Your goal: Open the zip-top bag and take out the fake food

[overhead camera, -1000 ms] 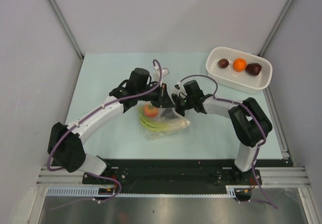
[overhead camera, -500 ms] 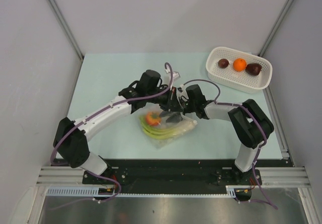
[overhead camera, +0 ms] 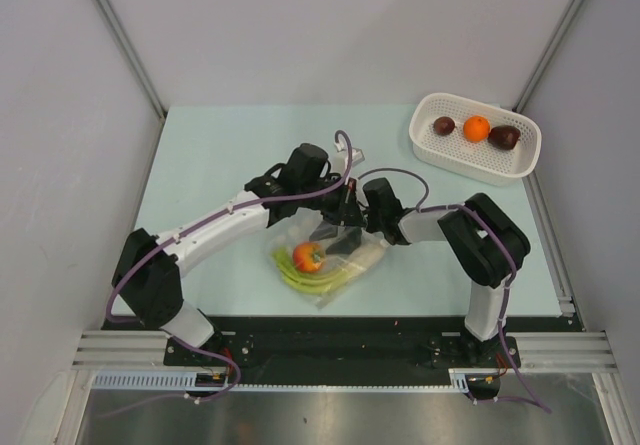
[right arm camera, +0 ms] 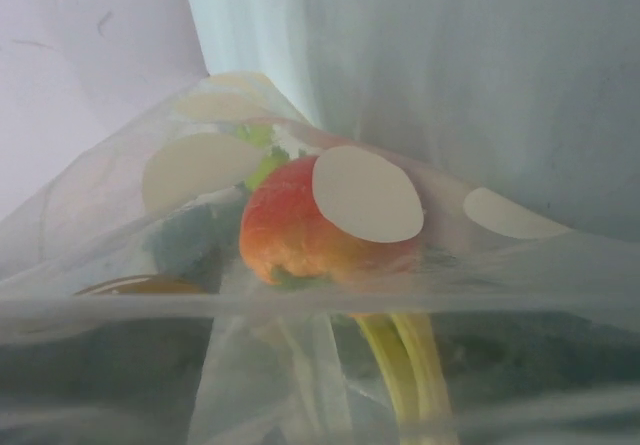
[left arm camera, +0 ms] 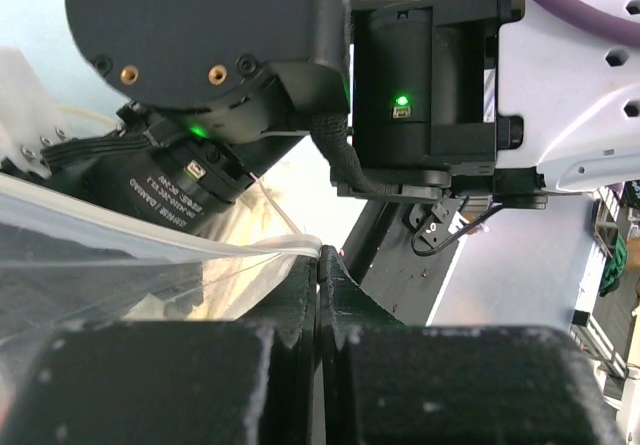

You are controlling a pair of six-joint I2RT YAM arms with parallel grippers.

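The left arm [overhead camera: 215,227] and right arm [overhead camera: 432,227] have white links, black joints and looping purple cables [left arm camera: 570,0]. The left tool [left arm camera: 320,255] is grainy matte black.

The zip-top bag [overhead camera: 322,265] was laid on the table [overhead camera: 200,165] near its front middle; the tomato [overhead camera: 308,257] and the stalks [overhead camera: 312,281] were enclosed in it, the stalks just in front of the tomato; the basket [overhead camera: 465,166] was set at the far right, well apart from the bag; in it the ball [overhead camera: 476,128] was placed between one lump [overhead camera: 444,125] on its left and another lump [overhead camera: 504,137] on its right.
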